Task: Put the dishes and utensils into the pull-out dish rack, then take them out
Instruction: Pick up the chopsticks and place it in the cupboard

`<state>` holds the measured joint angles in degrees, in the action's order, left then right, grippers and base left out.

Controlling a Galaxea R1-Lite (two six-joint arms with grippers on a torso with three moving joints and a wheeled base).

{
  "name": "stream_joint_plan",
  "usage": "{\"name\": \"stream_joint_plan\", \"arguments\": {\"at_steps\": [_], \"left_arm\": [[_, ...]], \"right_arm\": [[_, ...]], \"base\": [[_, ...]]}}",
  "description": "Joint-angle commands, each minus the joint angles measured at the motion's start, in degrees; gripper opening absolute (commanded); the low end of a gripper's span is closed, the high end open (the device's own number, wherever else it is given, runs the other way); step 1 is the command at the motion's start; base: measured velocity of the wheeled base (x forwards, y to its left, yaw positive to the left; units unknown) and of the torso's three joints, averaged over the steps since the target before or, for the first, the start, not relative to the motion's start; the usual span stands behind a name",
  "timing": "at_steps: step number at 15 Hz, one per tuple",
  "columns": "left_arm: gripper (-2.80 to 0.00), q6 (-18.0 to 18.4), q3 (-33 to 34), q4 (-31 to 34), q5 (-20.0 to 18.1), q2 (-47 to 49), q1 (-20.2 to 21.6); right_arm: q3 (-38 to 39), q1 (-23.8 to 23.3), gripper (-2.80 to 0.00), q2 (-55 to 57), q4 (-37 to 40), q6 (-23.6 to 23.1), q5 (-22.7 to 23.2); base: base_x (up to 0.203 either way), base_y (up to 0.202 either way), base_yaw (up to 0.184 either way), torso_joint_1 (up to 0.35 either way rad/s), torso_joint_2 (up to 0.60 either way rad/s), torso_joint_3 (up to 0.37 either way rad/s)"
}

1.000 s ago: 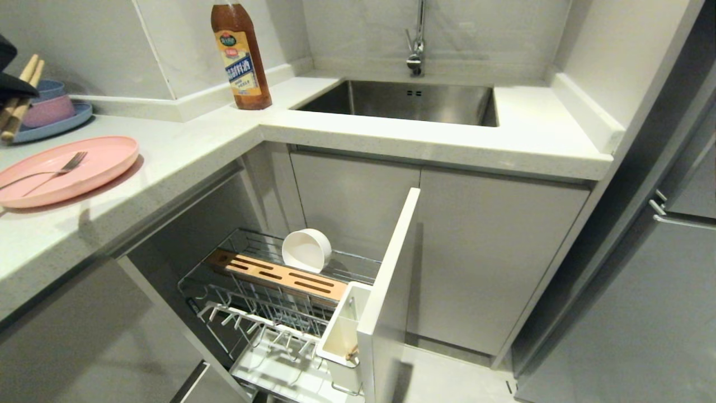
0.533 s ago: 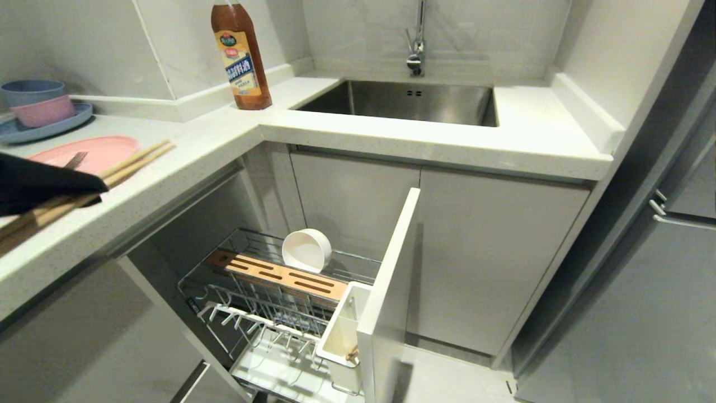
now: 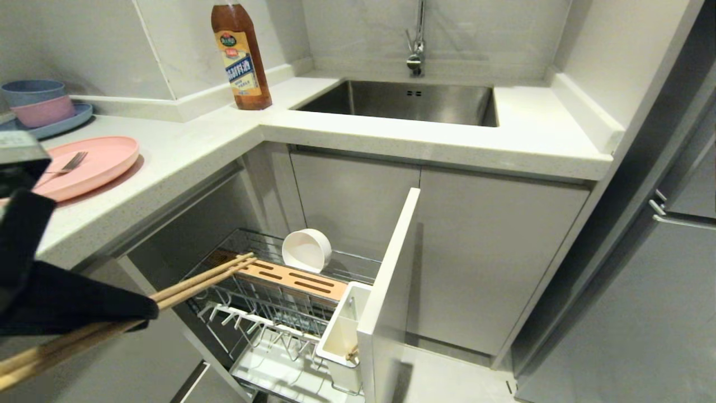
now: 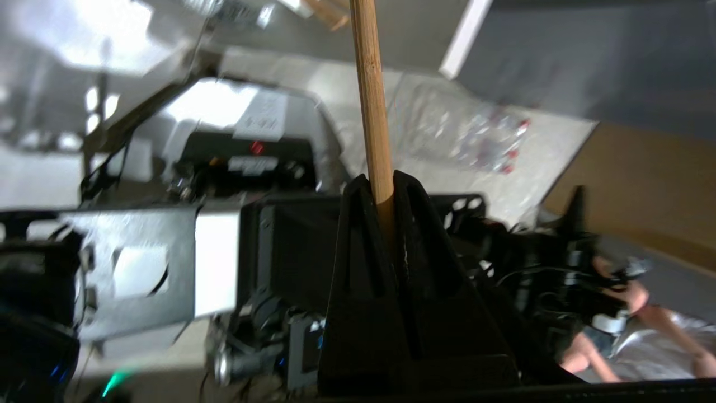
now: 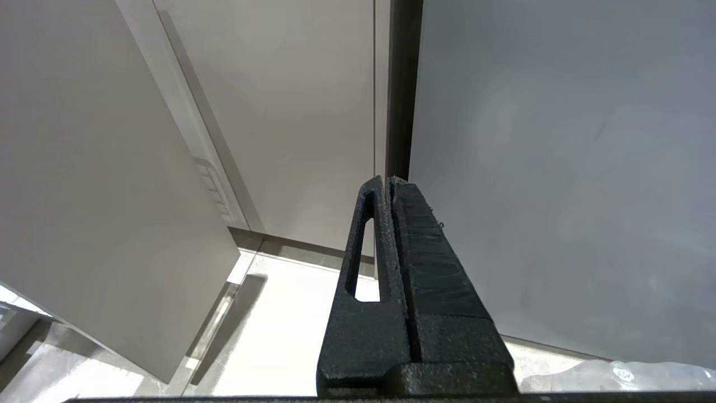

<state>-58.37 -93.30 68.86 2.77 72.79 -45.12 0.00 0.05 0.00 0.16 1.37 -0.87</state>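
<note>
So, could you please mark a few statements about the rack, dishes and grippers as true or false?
1. The left gripper is shut on the chopsticks. True.
2. The bowl sits on the counter. False: it lies on its side in the rack.
3. The fork lies on the pink plate. True.
4. The right gripper holds the fork. False: it is shut on nothing.
5. The rack is pushed in. False: it is pulled out.
</note>
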Motion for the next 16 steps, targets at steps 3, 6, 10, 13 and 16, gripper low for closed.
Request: {"name": "stream_joint_plan", "arguments": {"at_steps": [3,6,10,13,16], "left_arm": [[-2.80,-0.04,-2.74,3.13,-5.34,10.08,2.54],[-2.80,2.66,-5.25,3.72,-13.19,16.97,7.66],[-2.80,7.03,-5.72,3.61,-20.15,24.44,13.56],[-2.80,7.82,-5.74,3.57,-22.71,28.44,15.10],[-2.80,7.92,-5.26,3.42,-24.09,31.11,15.67]], "right_arm": [[0.15,0.04,-2.80,0.00,0.01,0.01,0.03],[0.18,0.04,-2.80,0.00,0.02,0.03,-0.01],[0.10,0.00,-2.80,0.00,0.00,-0.01,-0.01],[0.14,0.03,-2.80,0.00,0.00,-0.02,-0.01],[0.09,0.04,-2.80,0.00,-0.04,0.03,-0.01]], "base": [[0.000,0.000,0.000,0.000,0.00,0.000],[0.000,0.000,0.000,0.000,0.00,0.000],[0.000,0.000,0.000,0.000,0.00,0.000],[0.000,0.000,0.000,0.000,0.00,0.000],[0.000,0.000,0.000,0.000,0.00,0.000]]}}
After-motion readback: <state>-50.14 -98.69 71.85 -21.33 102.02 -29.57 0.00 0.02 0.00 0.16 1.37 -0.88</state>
